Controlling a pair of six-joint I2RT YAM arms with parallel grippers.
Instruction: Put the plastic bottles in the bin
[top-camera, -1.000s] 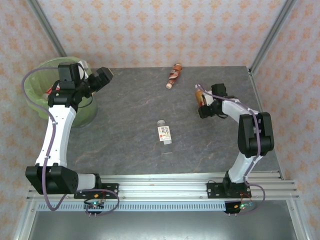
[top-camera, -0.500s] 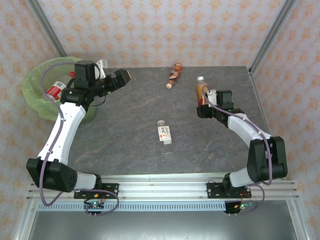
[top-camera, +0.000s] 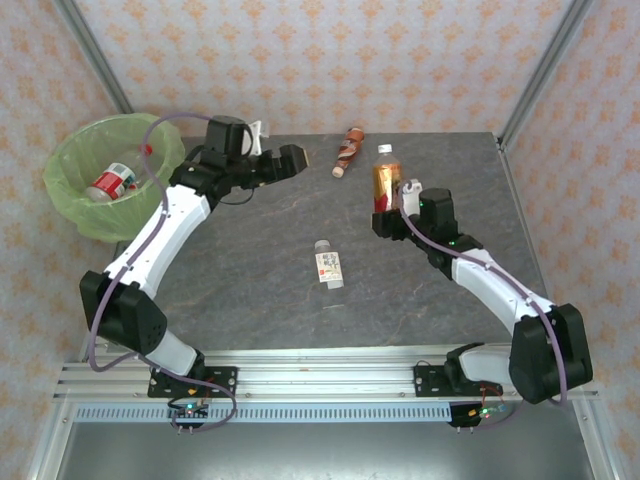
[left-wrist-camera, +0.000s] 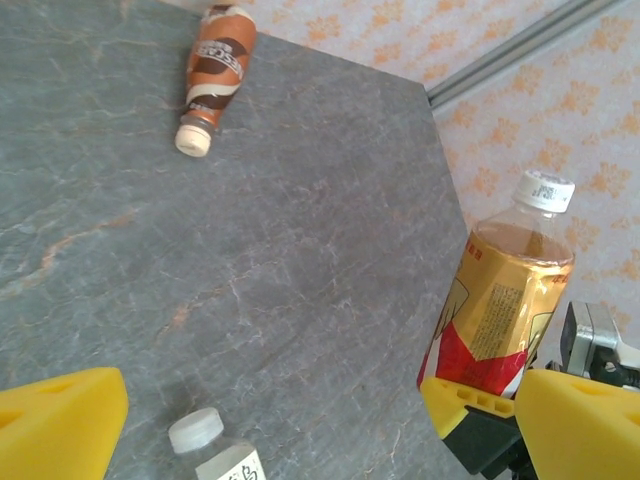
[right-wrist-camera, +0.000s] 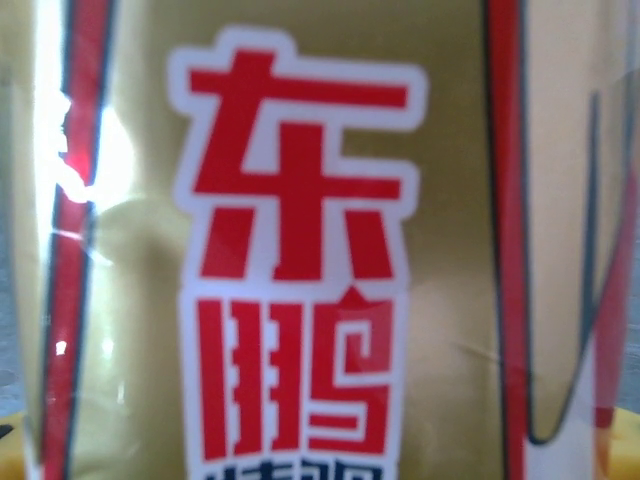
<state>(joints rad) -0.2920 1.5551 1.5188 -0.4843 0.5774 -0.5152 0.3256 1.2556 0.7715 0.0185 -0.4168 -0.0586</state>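
Loads of open bench in the middle. Left fingers spread, empty, arm stretched inward; right fingers pinching the upright amber bottle.

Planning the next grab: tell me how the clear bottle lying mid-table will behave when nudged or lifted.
The clear bottle lies on its side on the smooth table, so a nudge will probably roll it. Small, so likely light. Its round body may slip when gripped.

Left hand spread open; right hand seemingly grips the amber bottle.
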